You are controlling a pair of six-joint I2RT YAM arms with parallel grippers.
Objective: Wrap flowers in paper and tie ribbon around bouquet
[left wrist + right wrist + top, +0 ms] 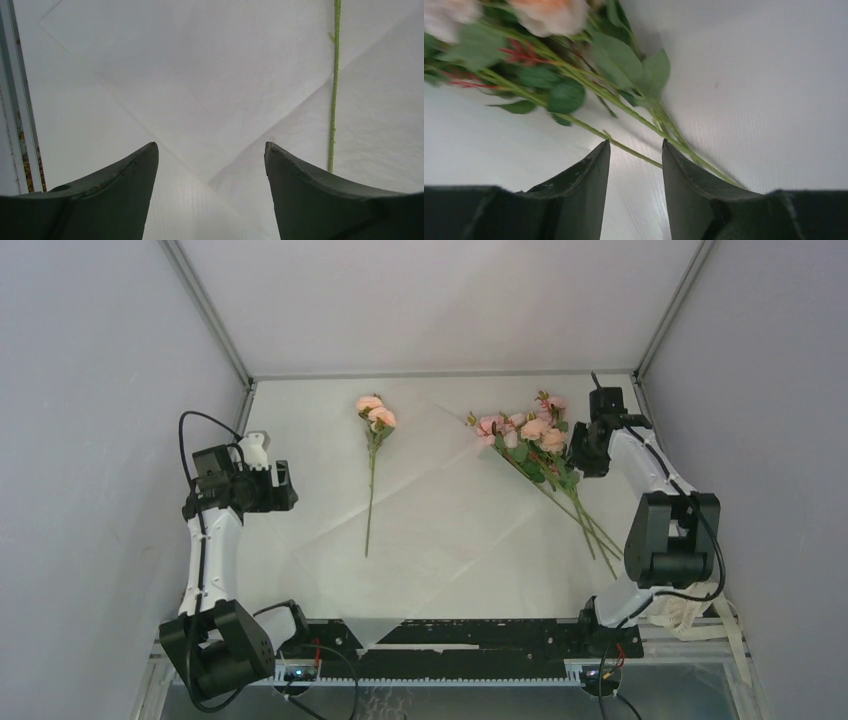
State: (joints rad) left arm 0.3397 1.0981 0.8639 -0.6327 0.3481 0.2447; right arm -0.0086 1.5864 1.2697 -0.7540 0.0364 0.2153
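Observation:
The paper lies flat and creased across the middle of the table. One pink rose stem rests on its left part. The other flowers, a bunch of pink roses with green leaves, lie at the back right, stems running toward the near right. My right gripper is beside the bunch's leaves. It is open in the right wrist view, with thin green stems crossing just past its fingertips, none clamped. My left gripper hovers open over the paper's left side, holding nothing. The single stem lies to its right.
The cream ribbon lies in loose loops beside the right arm's base at the near right. Grey walls enclose the table on the left, right and back. A black rail runs along the near edge.

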